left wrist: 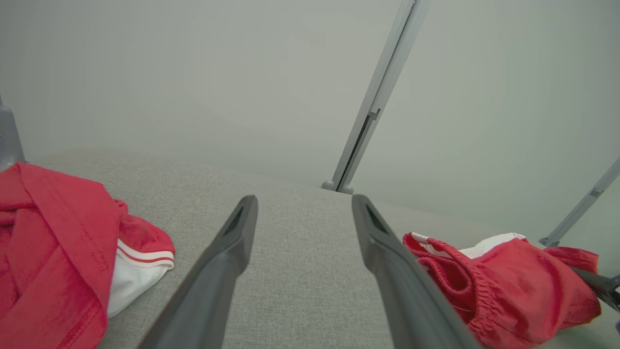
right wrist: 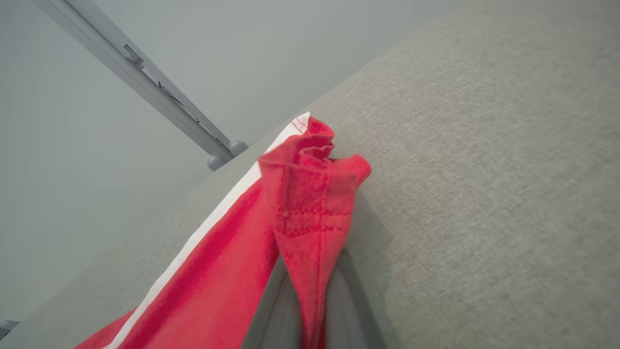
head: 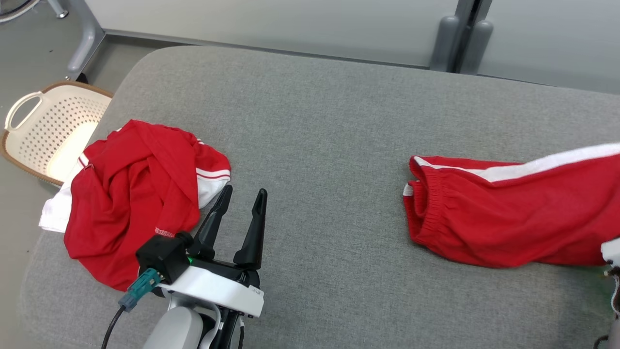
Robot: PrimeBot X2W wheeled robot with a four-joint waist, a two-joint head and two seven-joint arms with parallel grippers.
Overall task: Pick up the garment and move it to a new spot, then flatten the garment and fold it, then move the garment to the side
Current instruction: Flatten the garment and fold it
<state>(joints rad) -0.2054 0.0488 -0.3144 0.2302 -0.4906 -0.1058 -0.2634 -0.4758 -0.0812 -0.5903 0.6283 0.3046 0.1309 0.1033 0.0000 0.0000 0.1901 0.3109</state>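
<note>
The garment [head: 508, 218] is a pair of red shorts with a white side stripe. It lies on the right half of the grey padded surface [head: 315, 121], stretched toward the right edge. In the right wrist view, my right gripper [right wrist: 310, 291] is shut on a bunched fold of the garment [right wrist: 300, 203], which rises between its fingers. My left gripper [head: 245, 191] stands open with nothing in it over the surface's front left. The garment [left wrist: 508, 276] shows to the right of the left gripper [left wrist: 304, 201] in the left wrist view.
A crumpled red and white shirt [head: 140, 194] lies at the left edge, just left of my left gripper. A cream perforated basket [head: 48, 131] stands on the floor beyond it. Grey posts [head: 460, 39] rise behind the surface.
</note>
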